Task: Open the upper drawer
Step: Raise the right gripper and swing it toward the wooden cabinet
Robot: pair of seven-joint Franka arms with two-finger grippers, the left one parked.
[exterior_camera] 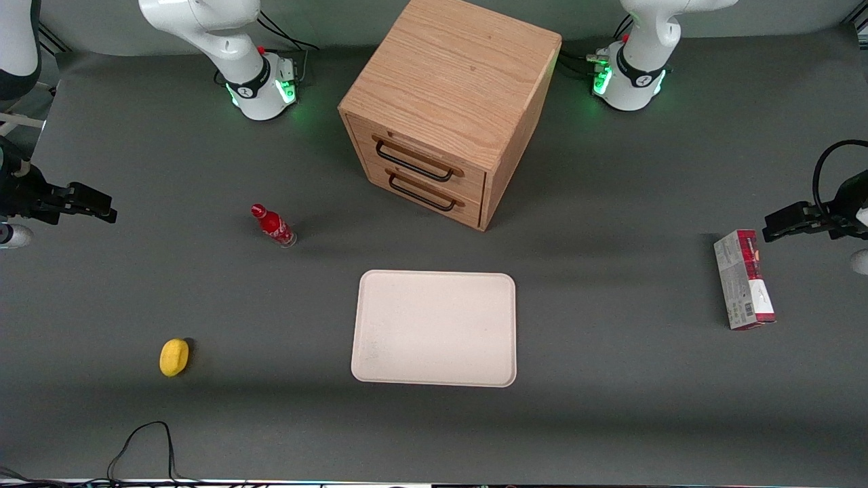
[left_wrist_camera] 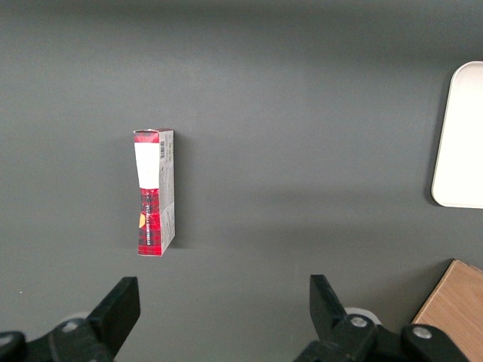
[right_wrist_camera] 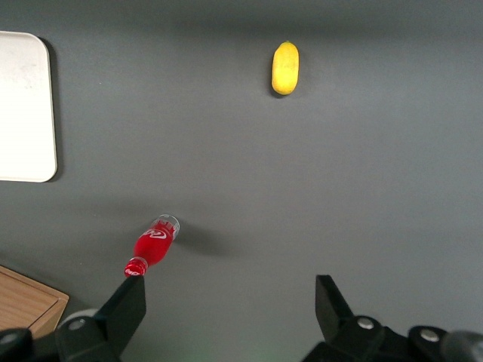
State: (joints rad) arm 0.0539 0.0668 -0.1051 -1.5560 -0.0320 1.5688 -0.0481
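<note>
Not yet begun: upper drawer (exterior_camera: pixel 417 157) shut flush in cabinet (exterior_camera: pixel 453 81), tool (right_wrist_camera: pixel 226 305) spread wide, empty, well apart above tabletop (exterior_camera: pixel 610 379), far from cola bottle (right_wrist_camera: pixel 153 245).

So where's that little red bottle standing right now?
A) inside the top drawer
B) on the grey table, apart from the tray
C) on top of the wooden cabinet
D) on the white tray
B: the red bottle stands on the grey table, apart from the white tray; the gripper hangs open at the working arm's end.
</note>
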